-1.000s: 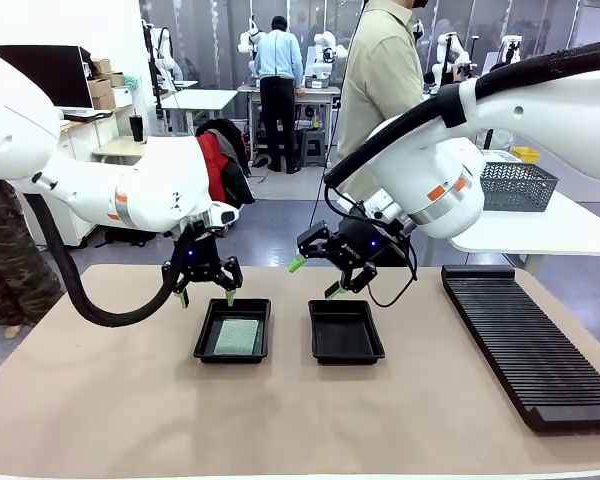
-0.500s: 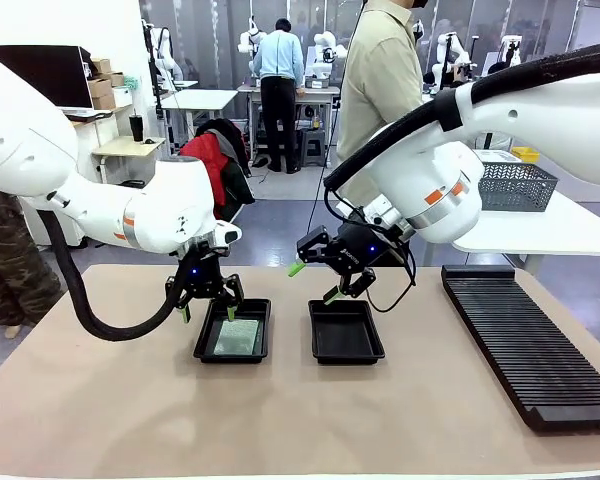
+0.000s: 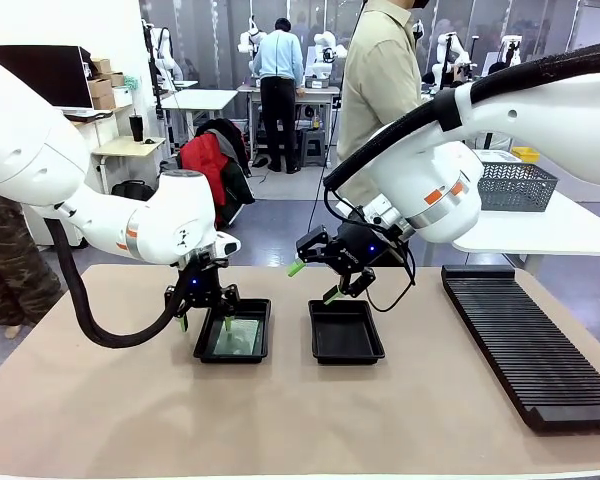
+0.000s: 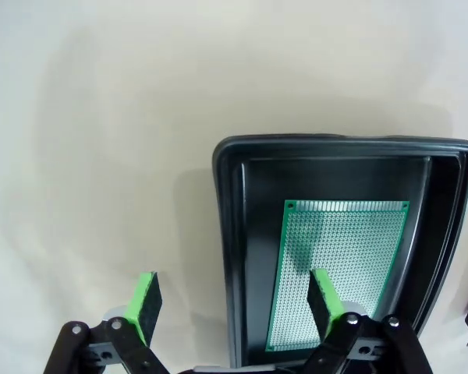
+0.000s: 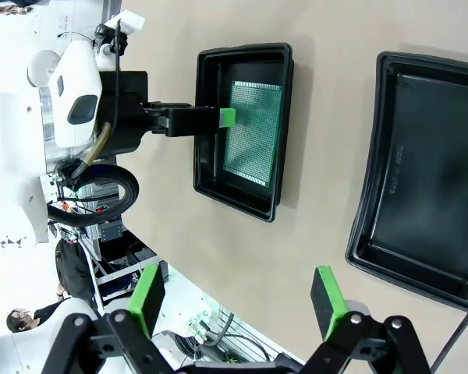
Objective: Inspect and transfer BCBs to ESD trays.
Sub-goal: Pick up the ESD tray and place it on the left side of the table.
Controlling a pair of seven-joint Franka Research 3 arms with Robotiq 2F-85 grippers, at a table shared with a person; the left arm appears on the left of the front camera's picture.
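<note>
Claws both stand open in the front view: left claw [image 3: 205, 322] low over the left tray's [image 3: 230, 358] left rim, right claw [image 3: 315, 281] above the empty right tray's [image 3: 346, 357] far rim. The BCB [image 3: 237, 337] lies flat in the left tray, long axis toward the table's far edge.

Left wrist view: left claw [image 4: 234, 284] straddles the rim, one finger over the BCB [image 4: 351, 249].

Right wrist view: right claw [image 5: 238, 280] is well apart from the BCB [image 5: 253, 132]; the left arm is nearer.

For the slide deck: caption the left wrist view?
Open left pincer poised over the rim of an ESD tray, one finger above the BCB lying inside, the other above the table.
</note>
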